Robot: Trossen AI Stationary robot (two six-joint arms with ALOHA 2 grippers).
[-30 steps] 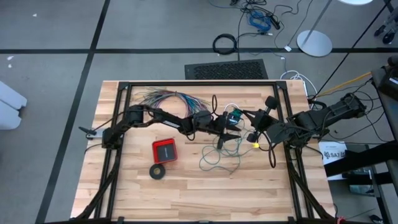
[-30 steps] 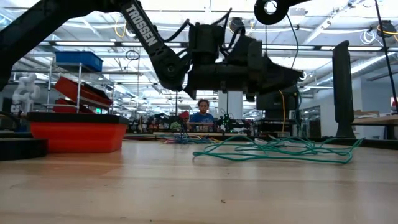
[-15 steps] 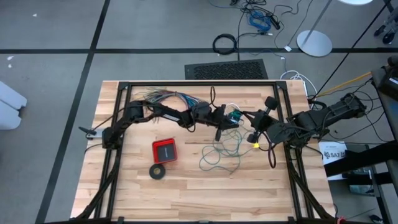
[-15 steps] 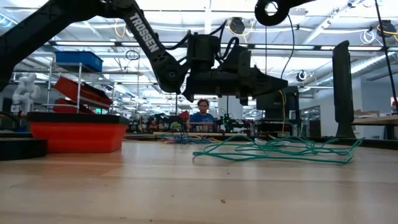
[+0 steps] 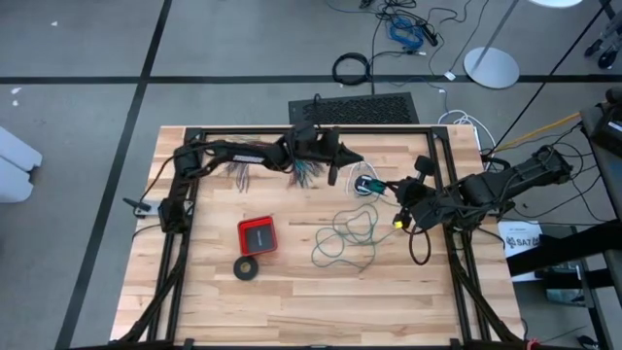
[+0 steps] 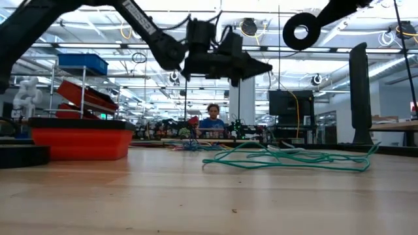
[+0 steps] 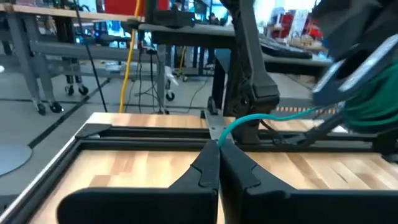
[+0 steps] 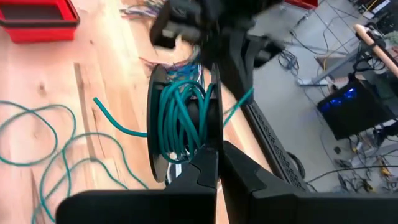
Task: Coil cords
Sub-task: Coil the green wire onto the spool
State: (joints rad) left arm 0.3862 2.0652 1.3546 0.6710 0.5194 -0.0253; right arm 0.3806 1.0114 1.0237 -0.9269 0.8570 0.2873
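The left gripper [image 5: 358,158] has clenched on the teal wire [image 7: 249,119] and drawn back from the spool [image 8: 180,127]; right gripper [image 8: 219,148] clamps that spool, advancing coiling.

Teal-green wire [image 5: 345,238], loosely tangled mid-table

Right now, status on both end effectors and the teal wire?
Left end effector shut on teal wire, raised near far edge. Right end effector shut on spool. Loose tangle on table; coloured wire bundle under left arm.
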